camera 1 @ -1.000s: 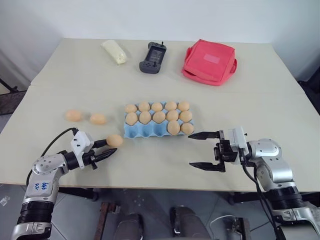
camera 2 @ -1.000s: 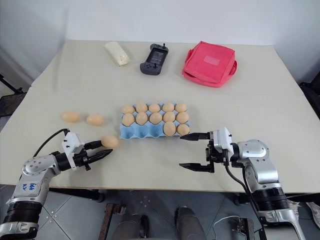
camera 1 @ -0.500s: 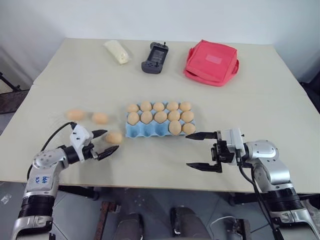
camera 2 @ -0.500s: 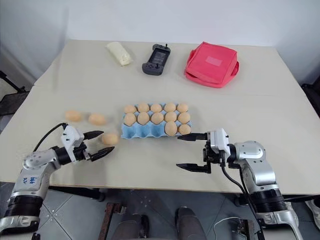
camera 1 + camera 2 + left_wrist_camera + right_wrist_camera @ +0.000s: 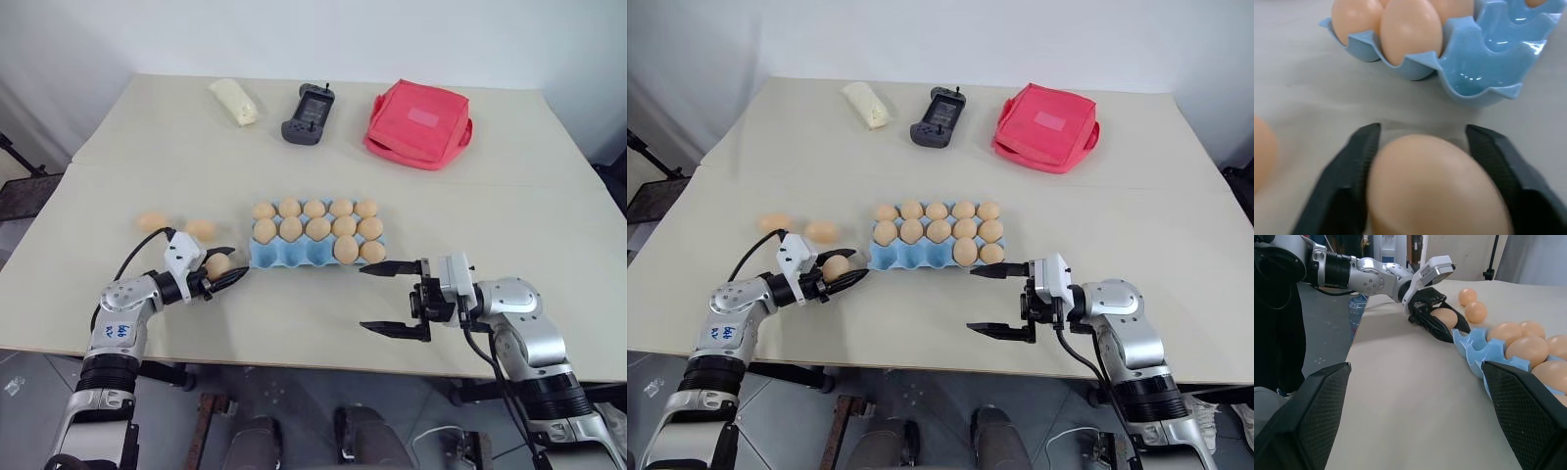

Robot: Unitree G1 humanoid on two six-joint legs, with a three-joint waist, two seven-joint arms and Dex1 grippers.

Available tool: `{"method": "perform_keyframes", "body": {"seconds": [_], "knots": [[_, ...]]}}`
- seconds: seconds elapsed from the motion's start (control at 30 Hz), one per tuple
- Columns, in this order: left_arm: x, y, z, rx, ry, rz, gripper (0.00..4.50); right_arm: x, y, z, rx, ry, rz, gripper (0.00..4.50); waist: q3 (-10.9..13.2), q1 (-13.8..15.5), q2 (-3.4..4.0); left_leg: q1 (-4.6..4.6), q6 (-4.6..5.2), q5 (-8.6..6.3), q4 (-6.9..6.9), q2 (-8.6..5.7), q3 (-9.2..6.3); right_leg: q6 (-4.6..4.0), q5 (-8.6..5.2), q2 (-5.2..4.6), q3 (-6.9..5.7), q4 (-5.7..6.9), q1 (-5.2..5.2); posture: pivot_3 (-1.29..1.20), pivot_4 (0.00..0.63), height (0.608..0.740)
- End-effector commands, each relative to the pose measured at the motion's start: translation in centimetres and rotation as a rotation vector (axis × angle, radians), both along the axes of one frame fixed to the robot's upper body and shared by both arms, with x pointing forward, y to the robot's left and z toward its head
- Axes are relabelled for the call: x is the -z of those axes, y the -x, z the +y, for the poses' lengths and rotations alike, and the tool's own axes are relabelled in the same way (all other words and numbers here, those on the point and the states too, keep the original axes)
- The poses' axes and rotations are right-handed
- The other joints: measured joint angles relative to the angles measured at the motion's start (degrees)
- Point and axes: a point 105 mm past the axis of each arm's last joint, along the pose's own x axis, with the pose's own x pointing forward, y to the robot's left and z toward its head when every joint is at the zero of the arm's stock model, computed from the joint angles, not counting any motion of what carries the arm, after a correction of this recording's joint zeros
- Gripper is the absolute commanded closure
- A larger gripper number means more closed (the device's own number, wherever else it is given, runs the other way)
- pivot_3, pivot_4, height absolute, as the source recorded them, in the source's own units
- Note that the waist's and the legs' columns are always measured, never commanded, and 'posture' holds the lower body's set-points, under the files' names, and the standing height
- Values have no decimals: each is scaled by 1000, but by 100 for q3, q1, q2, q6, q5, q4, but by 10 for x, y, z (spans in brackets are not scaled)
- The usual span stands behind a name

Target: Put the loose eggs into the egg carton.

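Since a second ago our left tool has opened, slid in round the nearest loose egg and begun to shut on it; the egg now sits between both black fingers, close to the near-left corner of the egg carton. We judge the grip is being taken low and nearly level so the egg can be carried straight into one of the empty front cups, three of which still show bare blue. Two more loose eggs lie on the worktop further left, apart from the carton. Our right tool hangs with its fingers spread wide, holding nothing, just beside the carton's near-right corner, probably parked clear of the left arm's path.
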Motion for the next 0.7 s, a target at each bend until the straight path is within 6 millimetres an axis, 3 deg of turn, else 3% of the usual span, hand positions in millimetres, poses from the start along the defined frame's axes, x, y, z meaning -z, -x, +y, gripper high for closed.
{"method": "perform_keyframes", "body": {"seconds": [0.03,0.17,0.3,0.5,0.7], "knots": [[-32,11,3,62,7,-66,2377,-7,3,1,-2,-11,-32,0,0,-2,0,0,0,0,0,0,0,0,0,0,0,0,0,0,150,740],[-55,17,-11,150,-7,-90,2377,-6,3,-1,10,-7,-30,0,0,9,0,0,0,0,1,0,-3,0,0,0,0,2,1,0,150,740],[-77,10,-63,309,-17,-144,2377,-3,4,-7,41,2,-27,0,0,110,0,-1,1,1,5,-4,-11,1,1,-3,-6,-7,13,0,150,740],[-84,-26,-124,370,2,-155,2377,-1,6,-25,118,24,-23,0,0,165,0,2,19,-8,28,-9,-8,18,11,1,-4,-31,42,0,150,740],[-75,-49,-160,407,-21,-125,2377,-1,10,-30,168,18,-33,0,2,115,-3,3,27,-12,33,-10,9,31,18,10,12,-45,45,0,150,740]]}}
